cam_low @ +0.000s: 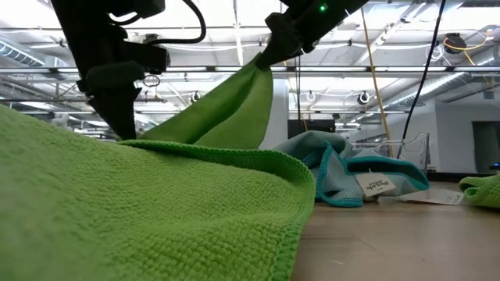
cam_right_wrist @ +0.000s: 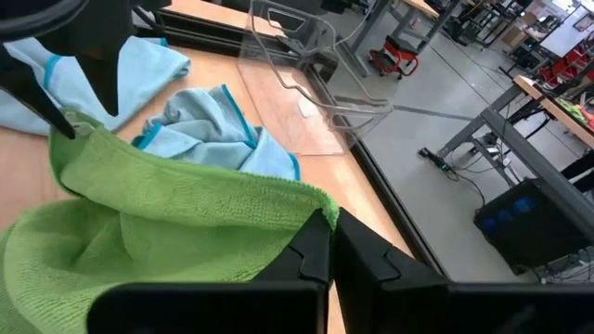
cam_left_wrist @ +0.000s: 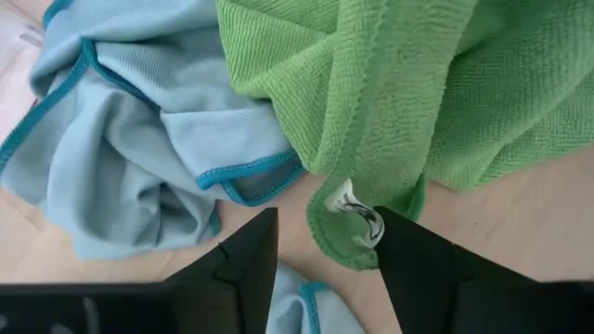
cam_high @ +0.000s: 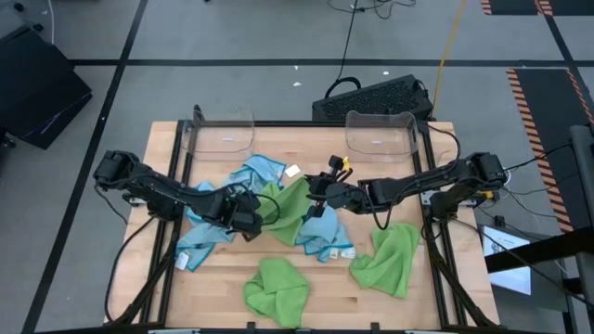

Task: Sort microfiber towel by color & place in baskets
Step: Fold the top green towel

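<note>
A: Right gripper (cam_right_wrist: pixel 331 243) jaws pressed together, pinching the green towel's (cam_high: pixel 290 210) edge, lifted at frame centre in the high view.

B: Left gripper (cam_left_wrist: pixel 323 252)?

A: Jaws spread, straddling the same towel's hanging corner; no grip that I can see.

B: Step?

A: Looks like pickup of a green one. Baskets (cam_high: pixel 223 133) (cam_high: pixel 380 130) sit empty along the table's top edge. Next likely needs carrying it clear of the blue towels (cam_high: pixel 215 225).

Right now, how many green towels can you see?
3: one green towel mid-table, pinched by the right gripper; one at the front edge; one front right. More may hide under the blue towels.
</note>
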Motion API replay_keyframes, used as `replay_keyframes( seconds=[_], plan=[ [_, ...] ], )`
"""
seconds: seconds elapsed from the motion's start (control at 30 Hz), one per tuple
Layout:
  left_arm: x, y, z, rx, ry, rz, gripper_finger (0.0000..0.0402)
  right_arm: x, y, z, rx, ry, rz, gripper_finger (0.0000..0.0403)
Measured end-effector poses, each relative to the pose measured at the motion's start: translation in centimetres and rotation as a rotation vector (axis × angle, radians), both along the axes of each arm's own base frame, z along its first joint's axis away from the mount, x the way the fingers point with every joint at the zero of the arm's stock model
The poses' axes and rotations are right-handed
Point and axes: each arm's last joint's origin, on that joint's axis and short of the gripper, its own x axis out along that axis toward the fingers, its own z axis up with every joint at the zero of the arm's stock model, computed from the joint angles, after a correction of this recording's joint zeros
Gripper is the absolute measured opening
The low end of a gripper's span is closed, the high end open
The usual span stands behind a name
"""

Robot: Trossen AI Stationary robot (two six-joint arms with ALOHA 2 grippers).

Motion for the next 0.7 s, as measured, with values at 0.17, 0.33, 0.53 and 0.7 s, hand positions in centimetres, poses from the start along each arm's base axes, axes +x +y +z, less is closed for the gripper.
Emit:
replay_keyframes(
  seconds=[0.17,0.33,0.53,0.7],
  plan=[
    [0.02,0.02,0.01,0.013,0.002,-0.013,0.0155,0.0,0.0,0.0,0.0,0.0,0.0,0.0],
    [-0.14,0.06,0.0,0.029,0.019,-0.022,0.0109,0.0,0.0,0.0,-0.001,0.001,0.001,0.0],
    [-0.49,0.12,-0.07,0.035,0.068,-0.049,0.0032,0.0,0.05,0.0,-0.007,0.005,0.006,0.0],
    [-0.58,0.34,0.27,0.11,0.063,-0.082,0.0005,-0.11,0.16,0.39,0.008,0.0,0.056,0.0]
  ],
)
